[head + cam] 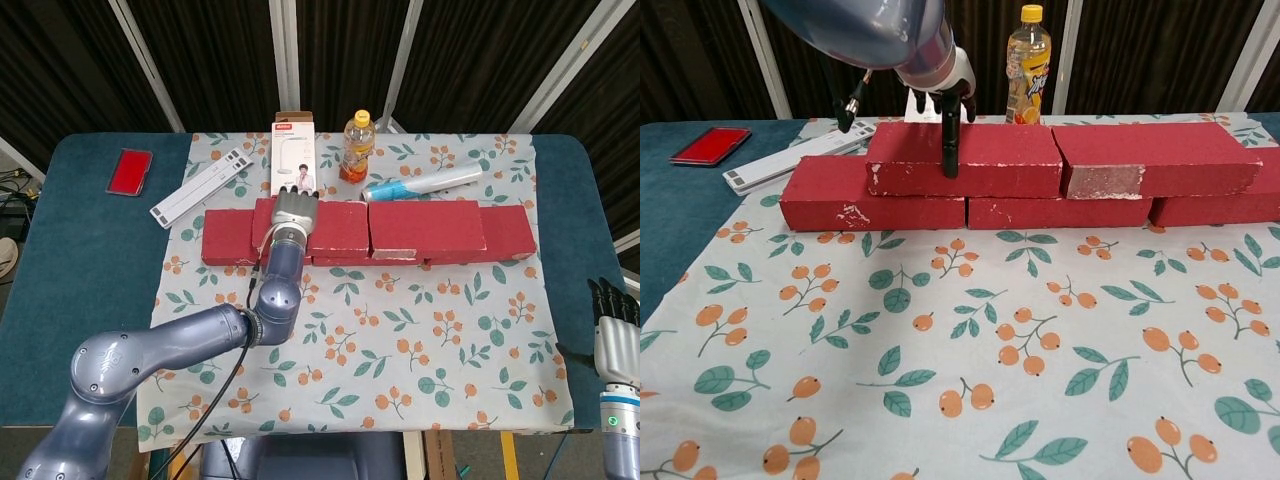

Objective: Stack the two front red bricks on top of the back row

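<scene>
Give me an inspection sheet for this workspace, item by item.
Surface: floral cloth over a blue table.
Job's things: two upper bricks lie on the back row.
Clutter: juice bottle, white box, white strip, blue-white tube, red case.
Hands: open left hand rests on the left upper brick; right hand holds nothing at the table's edge.
Cables: black cable along the left arm.
Surroundings: dark curtains.
</scene>
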